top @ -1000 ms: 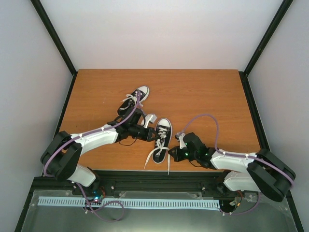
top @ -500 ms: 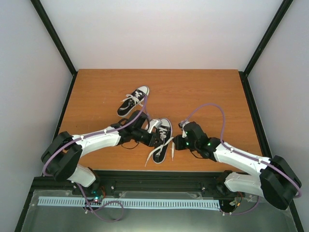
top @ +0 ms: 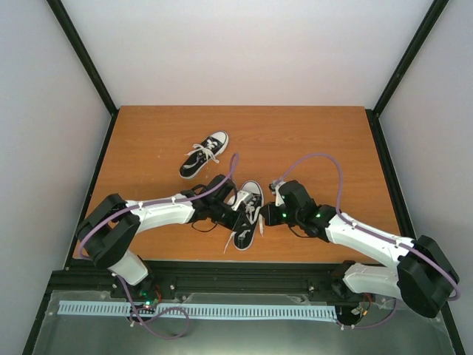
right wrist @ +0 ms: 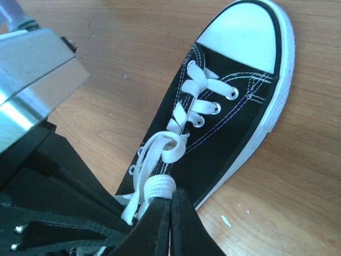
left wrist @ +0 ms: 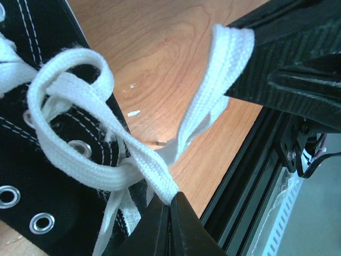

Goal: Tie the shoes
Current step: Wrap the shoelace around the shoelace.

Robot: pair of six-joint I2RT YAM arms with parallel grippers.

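Two black shoes with white toe caps lie on the wooden table. The near shoe (top: 252,194) (right wrist: 234,106) sits between both grippers, and the far shoe (top: 205,154) lies apart at the back left. My left gripper (top: 234,212) (left wrist: 171,200) is shut on a strand of the near shoe's white lace (left wrist: 133,160), which crosses over the eyelets. My right gripper (top: 264,216) (right wrist: 171,196) is shut on a folded loop of the same lace (right wrist: 158,186), and this loop also shows in the left wrist view (left wrist: 226,48). The two grippers almost meet over the shoe's tongue.
A loose lace tail (top: 232,240) trails toward the table's front edge (top: 244,262). A black frame rail (left wrist: 250,176) runs along that edge, close to the grippers. Purple cables (top: 325,159) loop over both arms. Bare wood (top: 310,133) lies behind the shoes.
My left gripper has moved slightly down and toward the table's front edge at the near shoe. My right gripper has risen and moved slightly back, so the two now hold the lace close together.
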